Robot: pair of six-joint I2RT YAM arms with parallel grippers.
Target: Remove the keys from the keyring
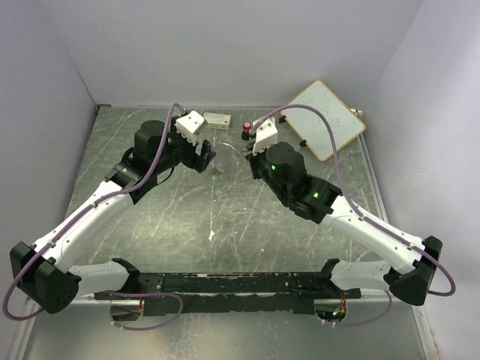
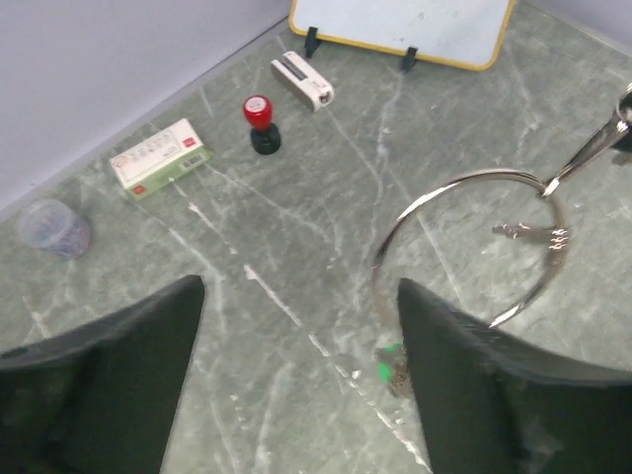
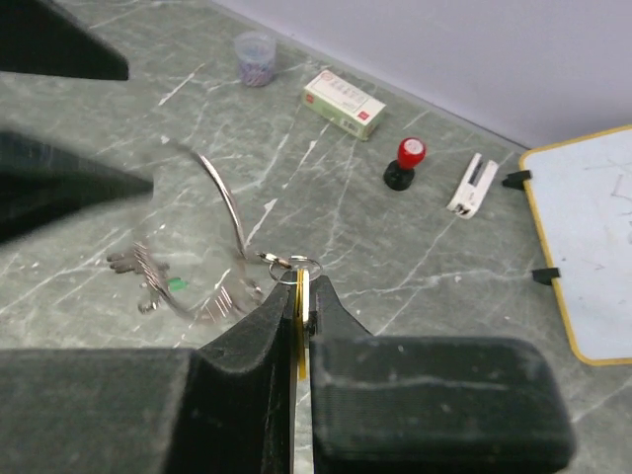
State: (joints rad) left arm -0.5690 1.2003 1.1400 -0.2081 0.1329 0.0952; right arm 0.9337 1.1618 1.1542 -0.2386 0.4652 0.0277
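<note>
Yellow key is pinched flat in the fully closed right claw and linked by a small loop to the keyring, which is found between the two claws. Left claw is spread wide, nothing gripped. If the key gets tugged now, the unbraced ring would probably just be dragged along, green key included.

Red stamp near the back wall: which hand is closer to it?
Right. The right hand, shut on the yellow key, sits just in front of the red stamp; the left hand is open farther off to the stamp's left, by the keyring.
</note>
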